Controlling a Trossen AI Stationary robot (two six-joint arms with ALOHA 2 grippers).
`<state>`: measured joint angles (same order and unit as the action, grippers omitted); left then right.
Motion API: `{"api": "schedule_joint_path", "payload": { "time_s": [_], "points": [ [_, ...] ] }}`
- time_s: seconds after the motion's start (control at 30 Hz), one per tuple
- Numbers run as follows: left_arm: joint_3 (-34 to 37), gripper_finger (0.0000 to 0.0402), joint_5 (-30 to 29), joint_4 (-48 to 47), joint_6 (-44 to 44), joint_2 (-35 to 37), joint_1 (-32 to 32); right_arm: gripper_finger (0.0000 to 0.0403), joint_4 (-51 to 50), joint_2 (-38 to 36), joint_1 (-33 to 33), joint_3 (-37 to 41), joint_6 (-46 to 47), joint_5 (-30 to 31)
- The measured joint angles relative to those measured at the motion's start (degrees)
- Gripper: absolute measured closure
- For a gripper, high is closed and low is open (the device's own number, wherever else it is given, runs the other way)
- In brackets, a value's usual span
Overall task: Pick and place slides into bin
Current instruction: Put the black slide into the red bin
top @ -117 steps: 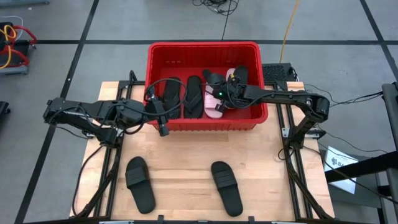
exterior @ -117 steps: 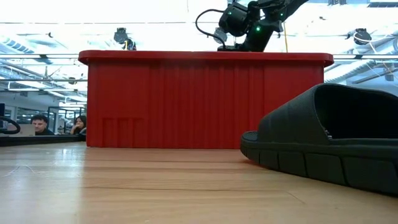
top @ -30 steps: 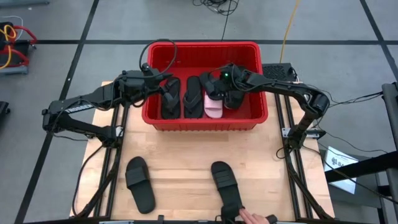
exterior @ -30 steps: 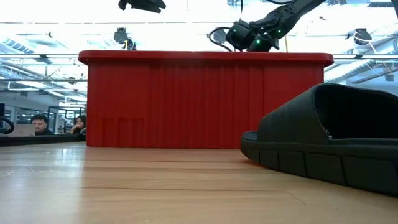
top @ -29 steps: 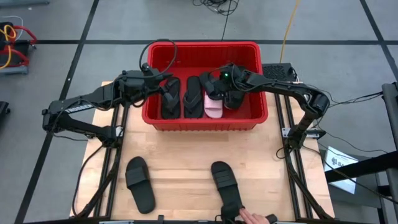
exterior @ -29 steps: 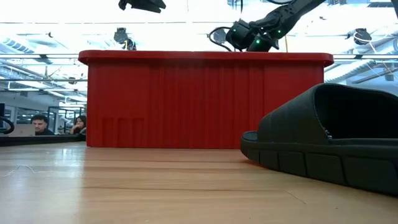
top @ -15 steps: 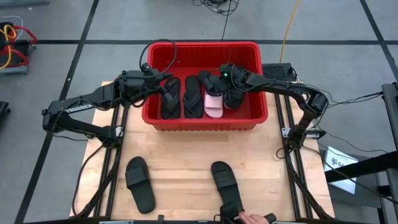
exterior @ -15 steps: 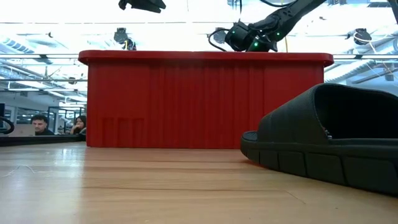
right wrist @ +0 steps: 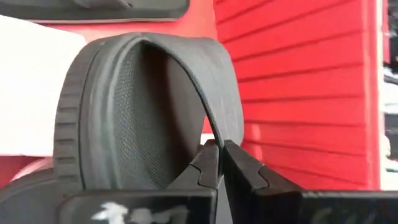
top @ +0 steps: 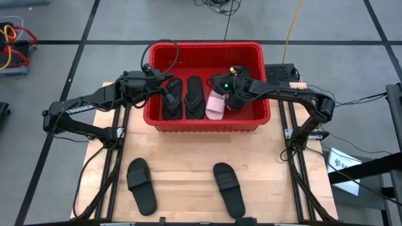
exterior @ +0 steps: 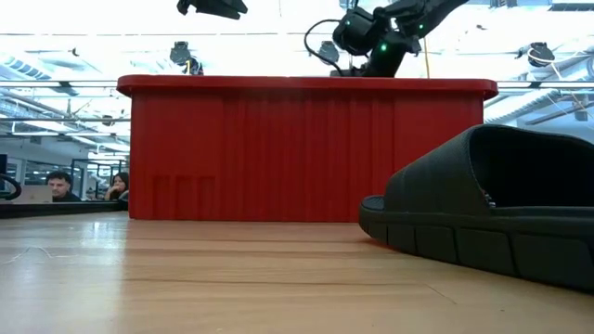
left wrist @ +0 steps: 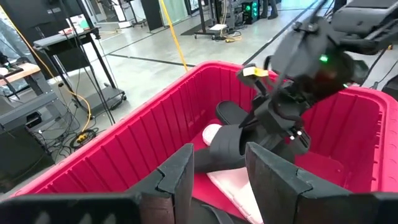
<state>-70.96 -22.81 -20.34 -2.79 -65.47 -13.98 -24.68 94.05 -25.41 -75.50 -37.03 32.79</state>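
Slides, in bin: black flip-flop (top: 173, 98) and a second black flip-flop (top: 194, 96) lying side by side in the left half; light pink slide (top: 217, 104) next to them toward the right; black slide (top: 235, 91) at the right end, partly under the right arm

Slides, on counter: black slide (top: 141, 185) at front left; another black slide (top: 228, 189) at front centre-right, well apart from the first and from the bin; in the low view this one fills the right foreground (exterior: 492, 199)

Bin (top: 157, 119): red, ribbed walls, thick rim, at the far middle of the wooden counter (top: 188, 154)

Right tool (right wrist: 219, 163): inside the bin's right half, fingers pinched nearly together on the strap of the black slide there (right wrist: 140, 112), red bin wall (right wrist: 298, 93) just behind; green light on the wrist

Left tool (left wrist: 214, 168): above the bin's left rim, fingers (left wrist: 177, 180) narrowly apart and holding nothing; its view looks along the bin (left wrist: 124, 149) to the pink slide (left wrist: 233, 180) and the right arm (left wrist: 311, 62)

Background: two people seated, far left in low view (exterior: 60, 184)
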Motion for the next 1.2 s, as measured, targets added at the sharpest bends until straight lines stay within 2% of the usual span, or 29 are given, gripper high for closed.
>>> {"api": "schedule_joint_path", "payload": {
  "time_s": [0.13, 0.37, 0.6, 0.77, 1.0, 1.2],
  "points": [
    [0.0, 0.0254, 0.11, 0.0, 0.0, 0.0, 0.0, 0.0402, 0.41, -0.02, 2.56, 0.02, 0.45, 6.3],
    [0.0, 0.0254, 0.31, 0.0, -1.69, 0.0, 0.0, 0.0402, 3.59, -1.22, 5.37, 0.01, -3.4, 12.14],
    [0.0, 0.0254, 0.71, 0.0, -1.67, 0.0, 0.0, 0.0402, -6.28, -2.94, 7.17, 0.0, 7.59, 13.42],
    [0.0, 0.0254, 2.26, 0.0, -1.84, 0.0, 0.02, 0.0402, -8.31, -1.93, 6.73, 0.02, 14.69, 4.93],
    [0.0, 0.0254, 2.34, 0.02, -1.94, 0.0, 0.02, 0.0403, -13.01, -1.83, 7.17, 0.02, 16.96, 1.54],
    [0.0, 0.0254, 2.36, 0.02, -1.99, 0.0, 0.02, 0.0396, -14.95, -1.8, 7.08, 0.02, 17.38, -10.26]
  ]
}}
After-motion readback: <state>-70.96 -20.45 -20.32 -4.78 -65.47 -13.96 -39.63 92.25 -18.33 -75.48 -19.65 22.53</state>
